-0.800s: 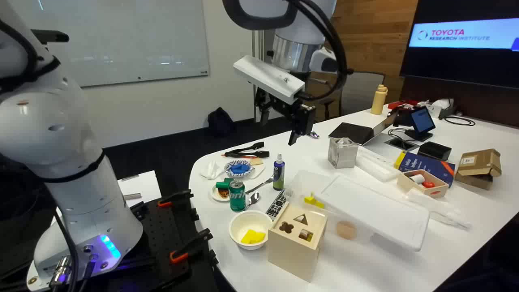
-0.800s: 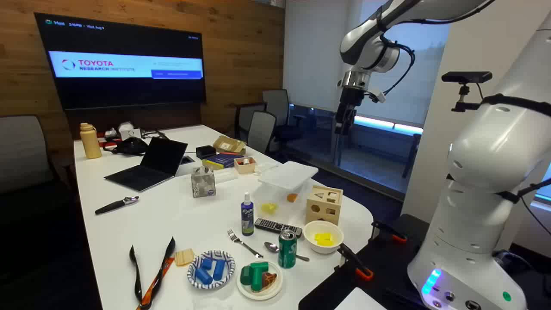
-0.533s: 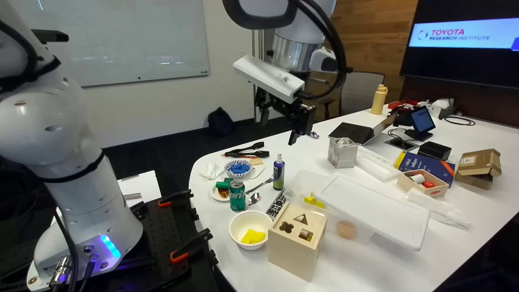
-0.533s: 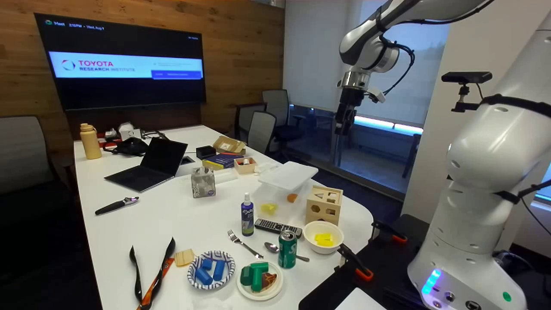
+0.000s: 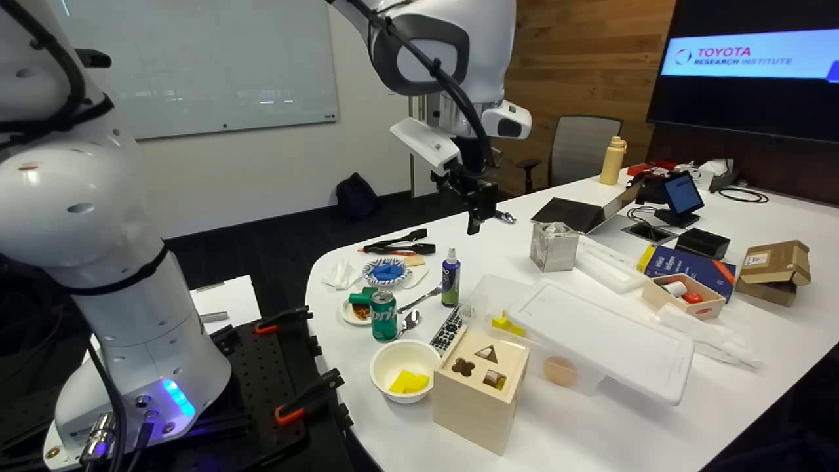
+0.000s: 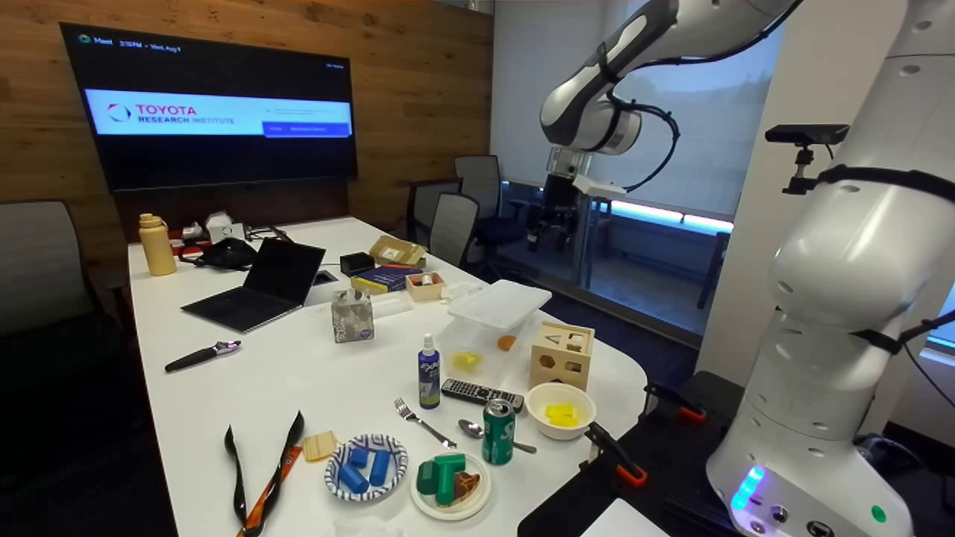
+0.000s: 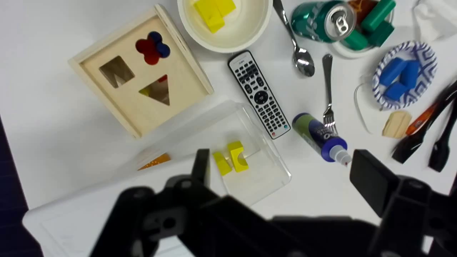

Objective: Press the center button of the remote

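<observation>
White table [image 6: 291, 373], with a remote [image 6: 483, 394] below a spread gripper [image 7: 282, 166]

A wood-clad wall [image 6: 418, 89] and a lit screen [image 6: 213, 112] back the room, and the table before them is crowded. The remote lies flat, face up, between a white bowl [image 7: 246, 26] and a spray bottle [image 6: 429, 377], with a clear plastic bin [image 7: 262, 180] just beside one long edge. The gripper hangs well above the table, its fingers [image 7: 373, 182] held wide apart and nothing between them.

The coming move turns on where the center button [image 7: 261, 97] sits. In the wrist view it falls between the fingers from side to side but beyond their tips, which suggests it lies toward the robot's base [image 6: 813, 477] from the gripper rather than straight below. The remote's long axis runs aslant from the bowl out to the spray bottle, steep to the line from finger to finger. Only one arm [image 6: 586, 119] is there to reach it.

The step in hand looks like the approach, the press not yet made. Next, the gripper probably needs to shift baseward, bring its fingers together and come straight down; lowered spread, it could catch the plastic bin or tip the spray bottle.
</observation>
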Controlling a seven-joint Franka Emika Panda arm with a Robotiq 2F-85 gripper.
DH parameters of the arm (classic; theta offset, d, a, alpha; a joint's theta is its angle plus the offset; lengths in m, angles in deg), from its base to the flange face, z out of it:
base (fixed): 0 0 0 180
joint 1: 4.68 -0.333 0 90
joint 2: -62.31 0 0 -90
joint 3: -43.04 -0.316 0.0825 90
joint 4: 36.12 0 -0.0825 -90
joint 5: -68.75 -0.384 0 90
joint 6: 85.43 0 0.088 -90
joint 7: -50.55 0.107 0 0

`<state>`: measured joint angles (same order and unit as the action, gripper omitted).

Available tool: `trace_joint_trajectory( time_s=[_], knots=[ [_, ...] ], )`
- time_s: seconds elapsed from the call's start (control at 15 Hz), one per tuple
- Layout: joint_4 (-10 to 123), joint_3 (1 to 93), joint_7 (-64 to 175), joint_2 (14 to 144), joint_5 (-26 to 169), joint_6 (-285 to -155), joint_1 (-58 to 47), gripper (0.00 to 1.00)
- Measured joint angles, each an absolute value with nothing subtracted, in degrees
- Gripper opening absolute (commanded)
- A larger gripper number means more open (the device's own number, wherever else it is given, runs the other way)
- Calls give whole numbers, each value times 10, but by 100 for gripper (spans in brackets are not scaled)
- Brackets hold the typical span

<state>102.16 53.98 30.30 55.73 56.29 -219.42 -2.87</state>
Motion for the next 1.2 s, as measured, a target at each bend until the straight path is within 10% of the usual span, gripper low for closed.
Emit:
trace_joint_trajectory(
  time_s=[0.4, 1.2],
  knots=[
    [1031, 454, 558, 721, 624, -2417, -56, 100],
    [1038, 576, 975, 816, 788, -2476, -243, 100]
  ],
)
